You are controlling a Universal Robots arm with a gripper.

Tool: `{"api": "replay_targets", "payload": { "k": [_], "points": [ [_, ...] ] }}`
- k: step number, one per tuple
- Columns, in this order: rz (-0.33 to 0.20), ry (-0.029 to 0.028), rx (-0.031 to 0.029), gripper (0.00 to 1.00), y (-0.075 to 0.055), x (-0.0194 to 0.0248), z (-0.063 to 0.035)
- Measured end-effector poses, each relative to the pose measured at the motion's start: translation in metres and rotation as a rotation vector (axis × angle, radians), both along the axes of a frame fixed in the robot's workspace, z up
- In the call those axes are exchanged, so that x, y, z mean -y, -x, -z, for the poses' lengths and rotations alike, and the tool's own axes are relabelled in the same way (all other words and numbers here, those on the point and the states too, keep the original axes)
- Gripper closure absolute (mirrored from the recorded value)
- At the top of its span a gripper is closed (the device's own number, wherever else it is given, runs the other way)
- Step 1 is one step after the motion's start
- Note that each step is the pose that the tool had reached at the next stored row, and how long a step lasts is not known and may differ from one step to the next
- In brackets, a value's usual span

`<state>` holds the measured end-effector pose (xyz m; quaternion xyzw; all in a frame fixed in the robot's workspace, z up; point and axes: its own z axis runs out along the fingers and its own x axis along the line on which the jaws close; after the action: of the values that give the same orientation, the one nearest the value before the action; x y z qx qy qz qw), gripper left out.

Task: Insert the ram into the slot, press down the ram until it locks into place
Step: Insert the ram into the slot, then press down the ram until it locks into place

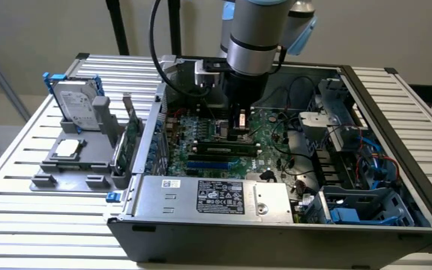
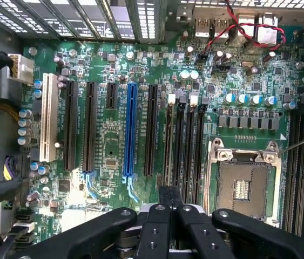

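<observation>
The ram (image 1: 226, 149) is a long green stick with dark chips. It stands on edge in the black slot (image 1: 201, 154) in the middle of the motherboard. In the wrist view the ram (image 2: 168, 143) shows as a thin pale-green edge in the slot (image 2: 169, 178) that is nearest the expansion sockets. My gripper (image 1: 238, 136) hangs just above the ram, a little toward the exterior view's right of its middle. The black fingers (image 2: 165, 197) are pressed together, shut, with nothing visible between them. I cannot tell whether the tips touch the ram's top edge.
Three more black memory slots (image 2: 189, 143) lie beside it, then the bare CPU socket (image 2: 243, 186). A blue socket (image 2: 129, 129) and black expansion sockets (image 2: 89, 127) are on the other side. Case walls, the power supply (image 1: 216, 197), drive cages (image 1: 366, 208) and cables (image 1: 298, 169) surround the board.
</observation>
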<state>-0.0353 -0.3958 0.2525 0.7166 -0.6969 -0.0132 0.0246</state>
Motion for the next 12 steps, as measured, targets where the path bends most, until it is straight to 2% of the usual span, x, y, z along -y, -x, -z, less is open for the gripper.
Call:
{"api": "replay_targets", "payload": {
  "k": [12],
  "points": [
    [0.0,0.0001,-0.0001,0.89,0.0,0.0,-0.0001]
  ]
}}
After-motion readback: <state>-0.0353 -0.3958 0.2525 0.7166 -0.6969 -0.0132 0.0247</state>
